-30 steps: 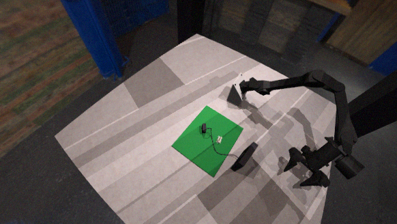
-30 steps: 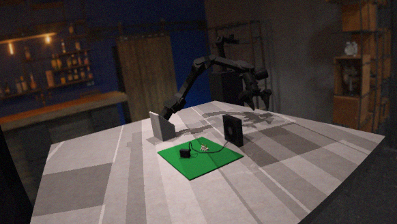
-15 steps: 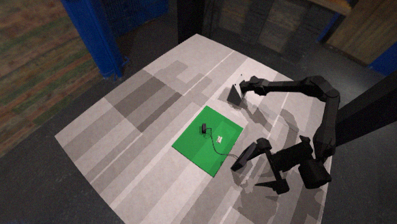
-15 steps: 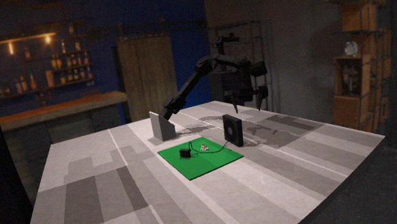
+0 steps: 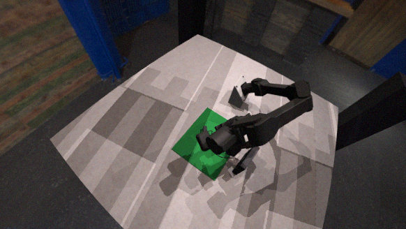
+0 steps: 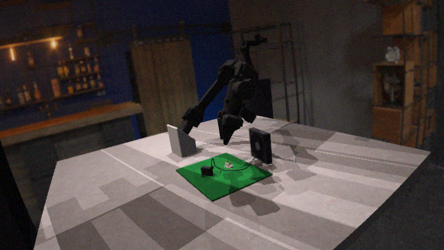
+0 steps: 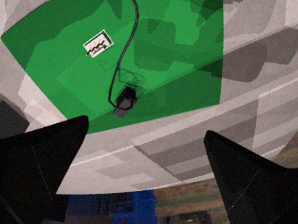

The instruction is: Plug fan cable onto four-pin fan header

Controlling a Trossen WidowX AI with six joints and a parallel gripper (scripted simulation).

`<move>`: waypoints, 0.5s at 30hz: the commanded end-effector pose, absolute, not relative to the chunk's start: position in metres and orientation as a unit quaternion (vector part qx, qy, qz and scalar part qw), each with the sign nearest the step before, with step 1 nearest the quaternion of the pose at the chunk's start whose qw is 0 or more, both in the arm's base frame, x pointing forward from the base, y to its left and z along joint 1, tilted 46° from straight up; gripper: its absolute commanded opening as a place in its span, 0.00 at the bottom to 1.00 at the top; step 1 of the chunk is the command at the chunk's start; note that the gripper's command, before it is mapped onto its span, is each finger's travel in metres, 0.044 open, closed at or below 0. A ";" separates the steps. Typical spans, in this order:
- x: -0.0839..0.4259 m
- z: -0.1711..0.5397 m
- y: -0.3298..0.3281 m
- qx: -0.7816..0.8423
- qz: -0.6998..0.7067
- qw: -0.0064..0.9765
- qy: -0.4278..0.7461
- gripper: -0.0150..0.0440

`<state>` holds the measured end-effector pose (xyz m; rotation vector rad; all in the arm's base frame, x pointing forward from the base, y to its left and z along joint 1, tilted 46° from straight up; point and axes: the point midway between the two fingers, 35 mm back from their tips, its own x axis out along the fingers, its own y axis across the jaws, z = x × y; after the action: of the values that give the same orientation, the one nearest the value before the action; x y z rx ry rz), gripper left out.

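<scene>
The green board (image 5: 185, 146) (image 6: 213, 190) (image 7: 200, 90) lies flat on the table. The black plug (image 6: 207, 171) (image 7: 125, 101) rests on it near one edge, off the header. The small white four-pin header (image 6: 228, 165) (image 7: 99, 40) is bare, with its pins showing. The thin black cable (image 7: 134, 30) runs from the plug to the fan (image 5: 248, 158) (image 6: 261, 146), upright beside the board. My gripper (image 7: 148, 129) is open and empty, above the table. In the top view the arm hides the header and most of the plug.
A grey wedge-shaped block (image 5: 236, 99) (image 6: 181, 142) stands on the table beside the board, close to the arm's base. The cable loops up from the plug and passes near the header. Patchy shadows cross the table and board.
</scene>
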<state>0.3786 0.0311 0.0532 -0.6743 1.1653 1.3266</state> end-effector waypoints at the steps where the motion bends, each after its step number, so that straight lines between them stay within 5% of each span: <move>1: 0.357 0.022 -0.001 -0.127 0.536 0.591 0.589 1.00; 15: 0.341 -0.023 0.017 -0.048 0.515 0.584 0.625 1.00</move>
<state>0.3488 -0.0013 -0.0057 -0.1279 1.4410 1.1858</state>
